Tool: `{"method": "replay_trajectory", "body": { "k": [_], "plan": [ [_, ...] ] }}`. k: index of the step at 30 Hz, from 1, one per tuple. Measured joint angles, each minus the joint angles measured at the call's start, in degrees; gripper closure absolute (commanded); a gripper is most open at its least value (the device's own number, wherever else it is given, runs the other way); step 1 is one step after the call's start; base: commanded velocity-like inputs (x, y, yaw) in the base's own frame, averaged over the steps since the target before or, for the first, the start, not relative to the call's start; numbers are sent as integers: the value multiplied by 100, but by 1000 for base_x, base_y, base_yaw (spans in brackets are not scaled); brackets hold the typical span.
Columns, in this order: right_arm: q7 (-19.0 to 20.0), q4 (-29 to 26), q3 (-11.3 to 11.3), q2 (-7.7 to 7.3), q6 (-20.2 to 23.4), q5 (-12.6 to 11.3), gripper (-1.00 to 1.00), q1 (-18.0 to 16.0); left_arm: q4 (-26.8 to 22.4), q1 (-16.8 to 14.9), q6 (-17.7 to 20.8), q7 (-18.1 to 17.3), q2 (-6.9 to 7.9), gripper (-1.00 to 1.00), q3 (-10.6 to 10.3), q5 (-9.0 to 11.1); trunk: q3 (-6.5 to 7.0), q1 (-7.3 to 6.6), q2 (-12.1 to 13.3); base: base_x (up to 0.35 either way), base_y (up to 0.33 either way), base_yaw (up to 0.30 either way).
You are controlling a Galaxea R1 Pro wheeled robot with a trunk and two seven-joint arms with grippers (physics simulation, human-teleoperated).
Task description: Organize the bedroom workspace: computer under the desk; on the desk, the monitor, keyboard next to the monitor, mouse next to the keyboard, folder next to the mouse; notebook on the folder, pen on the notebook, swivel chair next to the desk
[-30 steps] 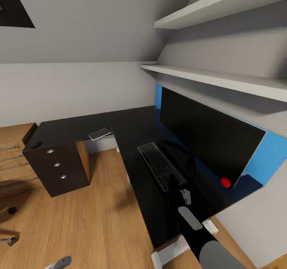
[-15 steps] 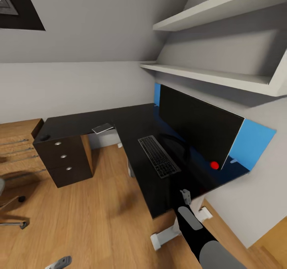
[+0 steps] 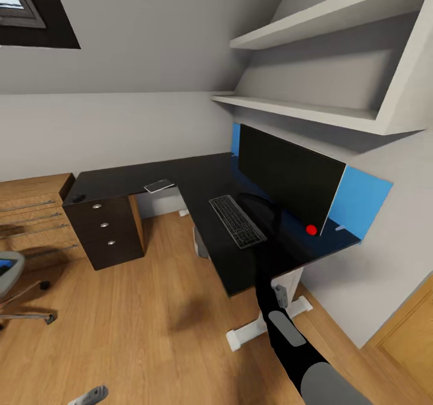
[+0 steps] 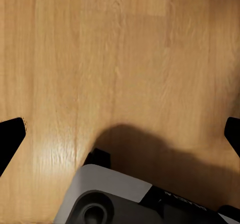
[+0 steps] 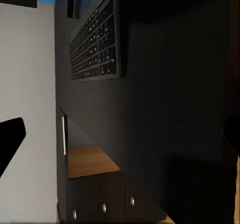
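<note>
Nearest in the head view, the right arm (image 3: 288, 339) reaches up from the bottom edge toward the near end of the desk (image 3: 198, 182), its black forearm ending right at the desk's near edge. The right gripper (image 5: 120, 149) shows in its wrist view as two dark fingertips far apart at opposite edges, so its jaws are spread wide with nothing between them. The left gripper (image 4: 120, 134) hangs over bare wooden floor (image 3: 144, 333), fingertips likewise wide apart and empty; a bit of grey at the bottom left of the head view may be that arm, hard to tell.

A step farther, the keyboard (image 3: 237, 221) lies flat on the dark desk, just beyond the right arm's end and slightly left of it. Right of the keyboard stands the monitor (image 3: 288, 182), upright, screen dark, with a red dot near its lower right corner and a blue panel behind.

Out left, the swivel chair (image 3: 15, 285) peeks in at the frame's edge, well apart from the desk. Farther back, a drawer unit (image 3: 108, 231) sits under the desk's left wing, and a small flat pale object (image 3: 159, 185), too small to identify, lies on the desktop. Two white shelves (image 3: 313, 113) run above the monitor.
</note>
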Motion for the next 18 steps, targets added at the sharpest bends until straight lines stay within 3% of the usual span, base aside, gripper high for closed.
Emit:
{"method": "replay_trajectory", "body": {
  "k": [18],
  "plan": [
    [-3, 50, 68, 8, 0, 26, -100, 0, 80, 0, -5, 38, -15, -100, -8, -7, 0, -2, 0, -275, 0, 0]
  ]
}}
